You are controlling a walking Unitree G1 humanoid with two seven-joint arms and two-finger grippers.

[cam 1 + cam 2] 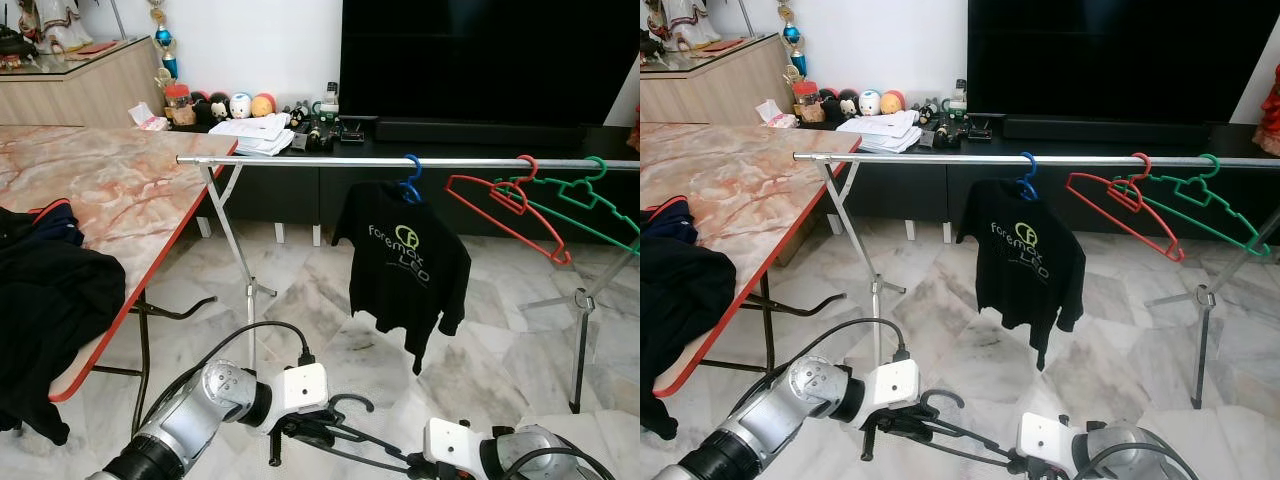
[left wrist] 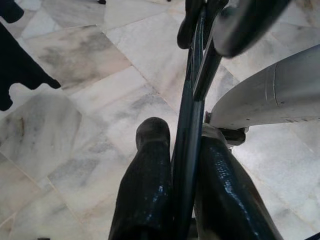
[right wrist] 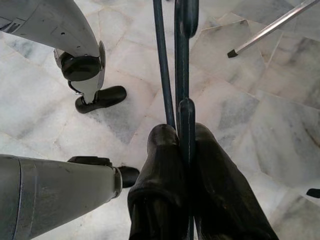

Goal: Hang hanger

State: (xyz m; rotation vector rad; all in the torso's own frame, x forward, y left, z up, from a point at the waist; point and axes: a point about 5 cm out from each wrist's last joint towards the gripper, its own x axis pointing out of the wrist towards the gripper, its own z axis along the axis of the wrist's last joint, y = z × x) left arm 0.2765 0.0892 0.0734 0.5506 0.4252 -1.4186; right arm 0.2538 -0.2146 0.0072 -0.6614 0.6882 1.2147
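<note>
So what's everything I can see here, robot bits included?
Rail: one, silver, across the room on stands.
Shirt: one, black, hanging on a blue hanger.
Empty hangers: two, red hanger and green hanger, right end of rail.
Table: one, marbled pink, left; dark clothes on it.
TV: one, black, on a dark low cabinet.
Toys: several, on the cabinet.
Dark hanger: one, held low over the floor.
Left gripper, right gripper: black fingers, both clamped on the dark hanger.

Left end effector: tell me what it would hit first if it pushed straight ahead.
Probably the right arm, which crosses just beyond the left end effector along the dark hanger; otherwise the marble floor. Depth unclear.
</note>
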